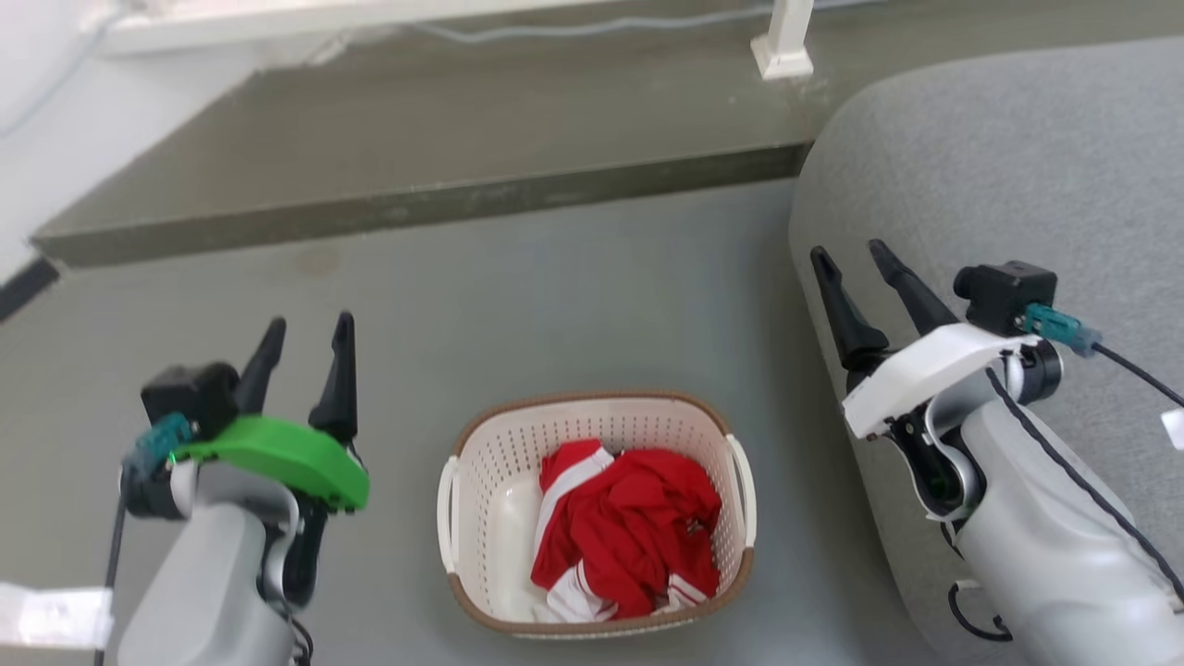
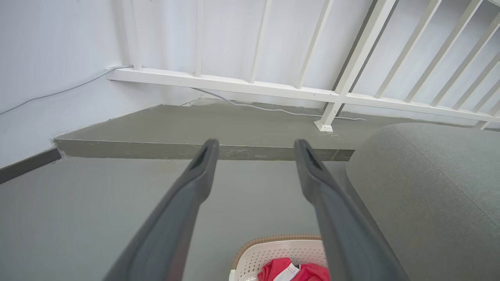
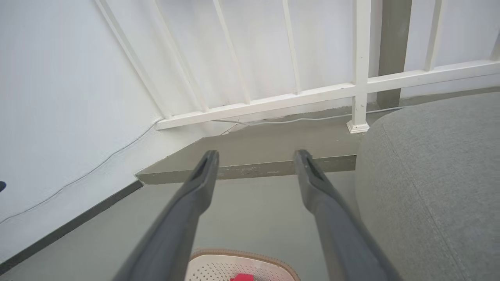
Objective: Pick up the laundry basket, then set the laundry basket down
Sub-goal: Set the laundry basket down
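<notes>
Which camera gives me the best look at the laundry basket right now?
The head view: the whole laundry basket shows from above, with both handles and red clothes inside. Both wrist views cut it off at their bottom edge, showing part of the rim.

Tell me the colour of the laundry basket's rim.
Brown, woven-look. The rim of the laundry basket shows best in the head view.
</notes>
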Controlling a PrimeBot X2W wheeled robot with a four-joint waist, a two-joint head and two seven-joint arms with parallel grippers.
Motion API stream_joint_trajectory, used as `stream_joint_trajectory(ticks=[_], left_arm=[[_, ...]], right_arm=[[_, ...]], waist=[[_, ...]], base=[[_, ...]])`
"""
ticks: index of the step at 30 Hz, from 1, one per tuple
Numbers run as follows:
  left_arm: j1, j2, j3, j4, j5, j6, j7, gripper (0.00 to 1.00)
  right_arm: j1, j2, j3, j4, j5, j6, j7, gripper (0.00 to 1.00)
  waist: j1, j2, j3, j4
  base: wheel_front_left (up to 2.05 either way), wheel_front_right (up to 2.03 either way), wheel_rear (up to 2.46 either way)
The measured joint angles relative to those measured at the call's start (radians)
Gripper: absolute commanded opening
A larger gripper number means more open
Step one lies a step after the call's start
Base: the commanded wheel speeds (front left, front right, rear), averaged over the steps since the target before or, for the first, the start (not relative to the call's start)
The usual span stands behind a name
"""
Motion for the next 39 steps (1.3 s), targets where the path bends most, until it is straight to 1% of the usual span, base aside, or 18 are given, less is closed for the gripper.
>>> stream_joint_trajectory(ticks=[4, 8, 11, 14, 16, 25, 39], left_arm=[[0.046, -0.005, 0.021, -0.044, 0.027, 0.009, 0.0, 1.0], [0.093, -0.012, 0.05, -0.09, 0.041, 0.02, 0.0, 1.0], [0.12, -0.014, 0.063, -0.13, 0.058, 0.029, 0.0, 1.0], [0.136, -0.016, 0.073, -0.166, 0.079, 0.029, 0.0, 1.0], [0.149, -0.018, 0.08, -0.187, 0.093, 0.029, 0.0, 1.0], [0.204, -0.026, 0.089, -0.23, 0.123, 0.029, 0.0, 1.0], [0.246, -0.042, 0.117, -0.269, 0.161, 0.023, 0.0, 1.0]], right_arm=[[0.043, -0.004, -0.035, -0.058, -0.041, -0.019, 0.0, 1.0], [0.089, -0.011, -0.067, -0.099, -0.07, -0.049, 0.0, 1.0], [0.121, -0.013, -0.08, -0.132, -0.089, -0.059, -0.002, 1.0], [0.141, -0.012, -0.096, -0.167, -0.111, -0.062, -0.003, 1.0], [0.152, -0.012, -0.106, -0.19, -0.12, -0.069, -0.003, 1.0], [0.209, 0.003, -0.135, -0.243, -0.159, -0.07, -0.004, 1.0], [0.262, 0.017, -0.174, -0.287, -0.186, -0.068, -0.004, 1.0]], waist=[[0.0, 0.0, -0.031, -0.003], [0.0, 0.0, -0.053, -0.005], [0.0, 0.0, -0.059, -0.006], [0.0, 0.0, -0.056, -0.007], [0.0, 0.0, -0.055, -0.008], [0.0, 0.0, -0.047, -0.01], [0.0, 0.0, -0.039, -0.006]], base=[[0.0, 0.0, 0.0], [0.0, 0.0, 0.0], [0.0, 0.0, 0.0], [0.0, 0.0, 0.0], [0.0, 0.0, 0.0], [0.0, 0.0, 0.0], [0.0, 0.0, 0.0]])
